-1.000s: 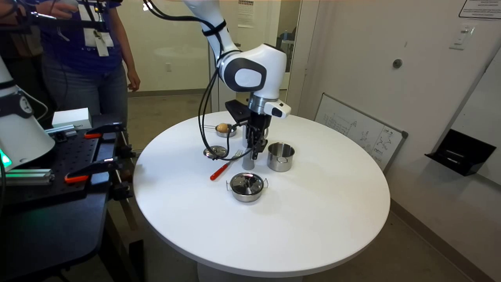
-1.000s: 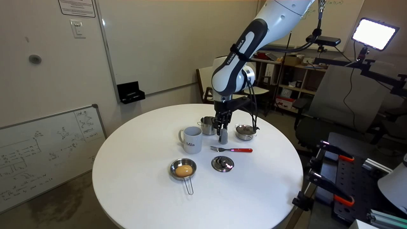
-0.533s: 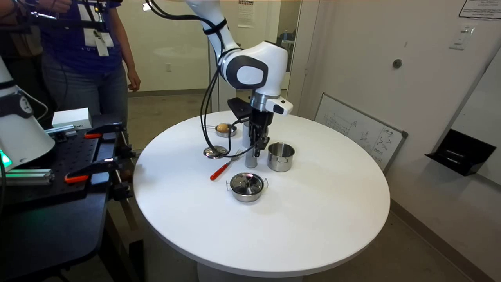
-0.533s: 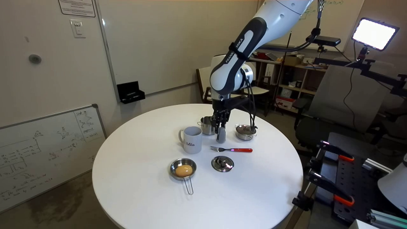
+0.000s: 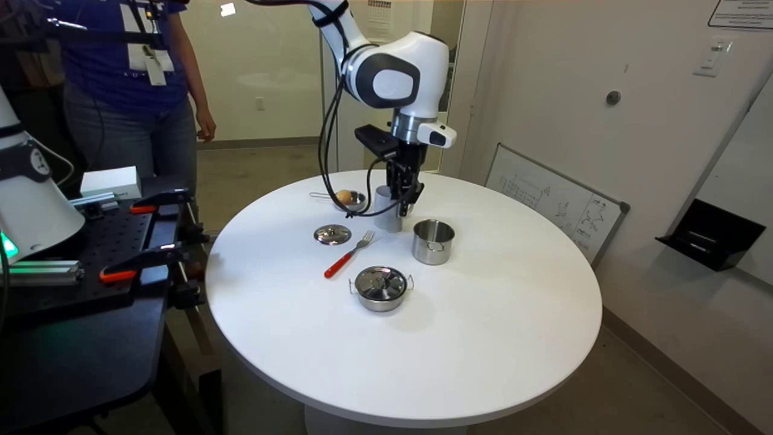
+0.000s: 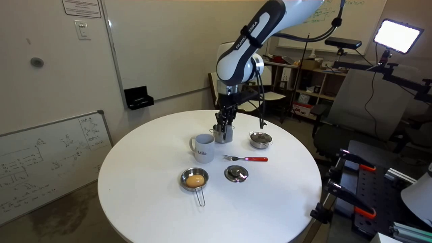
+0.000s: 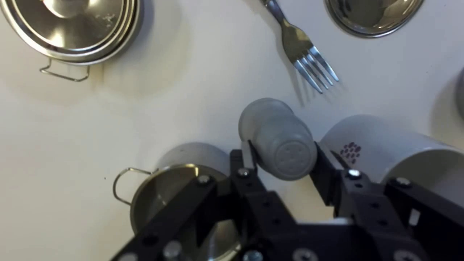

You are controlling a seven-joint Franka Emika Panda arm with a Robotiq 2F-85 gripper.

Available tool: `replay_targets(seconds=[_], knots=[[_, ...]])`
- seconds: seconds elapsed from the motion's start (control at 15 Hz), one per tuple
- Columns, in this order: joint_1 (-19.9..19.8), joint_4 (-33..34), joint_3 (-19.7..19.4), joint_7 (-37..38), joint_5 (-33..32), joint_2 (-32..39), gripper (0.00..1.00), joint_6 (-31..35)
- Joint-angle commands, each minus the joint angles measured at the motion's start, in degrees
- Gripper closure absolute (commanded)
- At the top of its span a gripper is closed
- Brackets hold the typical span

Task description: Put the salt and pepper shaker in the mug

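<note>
Here's the shaker (image 7: 279, 139), dotted top showing, and the gripper (image 7: 285, 154) has it pinched, jaws just its width apart! It's outside the mug (image 6: 204, 146), which reads "Mila". Up the arm (image 6: 239, 59), a black strap (image 6: 251, 37) cuts across "FRANKA EMIKA"; the low whiteboard (image 6: 54, 162) is scribbled over, too small to read.

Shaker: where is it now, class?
In the wrist view, the shaker is right of centre, gripped by the end effector, with the open pot lower left and mug right.

The arm (image 5: 386, 84) is white, its cables (image 6: 261, 97) and gripper (image 7: 283, 152) black
</note>
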Motion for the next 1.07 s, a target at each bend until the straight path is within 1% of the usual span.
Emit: replay_targets(seconds=[0.0,0.2,0.4,0.67,1.0], knots=[[-0.1,-0.9,1.5,-4.1,-0.6,-5.2,0.84,-4.6],[0.6,0.7,1.8,-5.8,-1.1,-6.9,0.84,-7.2],[0.4,2.9,3.2,-8.9,-0.4,-6.9,0.84,-7.1],[-0.4,6.4,5.8,-13.4,1.4,-4.6,0.84,-7.3],[-1.8,9.9,9.1,-18.2,4.6,-0.5,0.84,-10.6]])
